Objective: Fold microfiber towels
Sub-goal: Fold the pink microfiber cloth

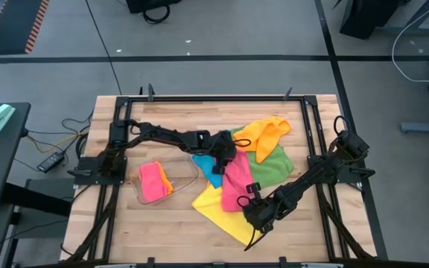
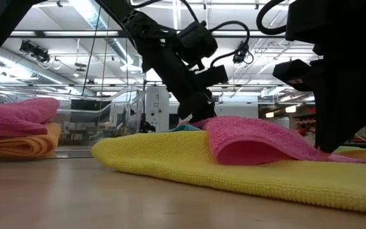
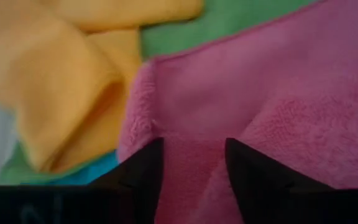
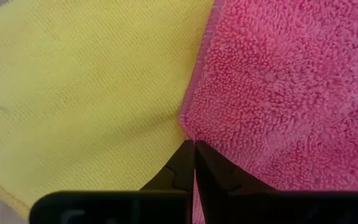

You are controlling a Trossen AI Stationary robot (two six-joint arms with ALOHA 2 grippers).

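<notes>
With the pink towel (image 1: 235,183) lying atop the yellow towel (image 1: 216,210) mid-table, the left gripper (image 3: 191,163) is straddling its far edge, fingers spread, while the right gripper (image 4: 194,163), pressed together, is pinning the near edge; pinch one layer only.

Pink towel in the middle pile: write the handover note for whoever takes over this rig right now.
Left gripper: open, fingers astride the far edge of the pink towel.
Right gripper: shut at that towel's near edge, on the yellow towel; whether it pinches cloth is unclear.
Done: a pink and an orange towel lie folded in the clear tray.
Left: pink, yellow, blue, green and orange towels, heaped unfolded.
</notes>
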